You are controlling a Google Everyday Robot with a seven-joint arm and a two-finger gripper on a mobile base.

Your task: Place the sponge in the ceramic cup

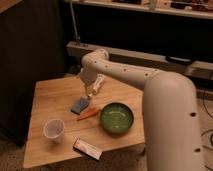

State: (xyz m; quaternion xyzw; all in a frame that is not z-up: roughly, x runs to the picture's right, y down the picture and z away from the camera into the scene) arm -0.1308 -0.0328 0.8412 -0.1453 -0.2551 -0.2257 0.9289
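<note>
Ceramic cup [54, 129] stands mouth-up near the table's [47, 95] front edge, ready to take a drop; the sponge [80, 105] lies flat farther back beside the carrot [89, 113], with the gripper [93, 92] well above it, I'd guess lined up for a pick, grip state can't tell.

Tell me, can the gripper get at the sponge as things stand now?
Probably yes. The gripper hangs well above the far end of the sponge, and nothing lies between them. The carrot lies close beside the sponge, so it might be nudged.
</note>
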